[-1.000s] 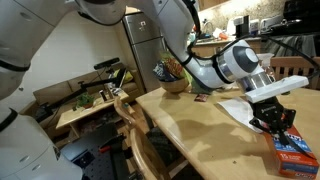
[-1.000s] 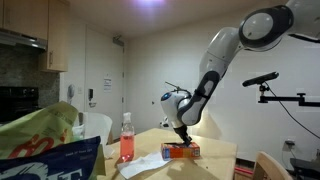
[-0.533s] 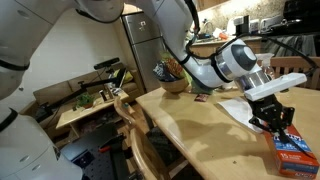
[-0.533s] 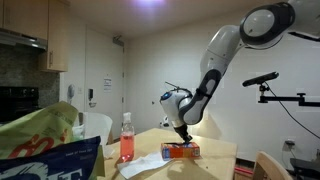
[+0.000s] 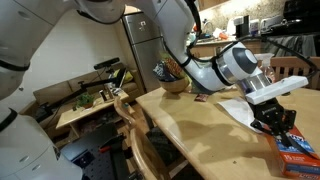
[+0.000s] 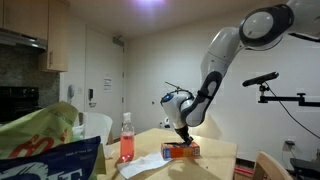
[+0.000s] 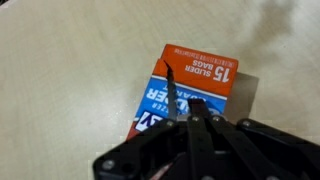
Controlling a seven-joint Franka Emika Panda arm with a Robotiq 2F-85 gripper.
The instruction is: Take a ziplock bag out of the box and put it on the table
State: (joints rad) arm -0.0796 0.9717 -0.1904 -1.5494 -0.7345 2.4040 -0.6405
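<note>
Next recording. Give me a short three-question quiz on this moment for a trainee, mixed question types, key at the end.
1. True or false: the hand holds its fingers spread wide above the box.
2. Multiple choice: the box lies on A) the table, B) a chair seat, C) the floor.
3. Fill in the blank: in an exterior view, the bottle standing on the table is ____ in colour.
Key: 1 false, the fingers are shut together; 2 A; 3 pink.
</note>
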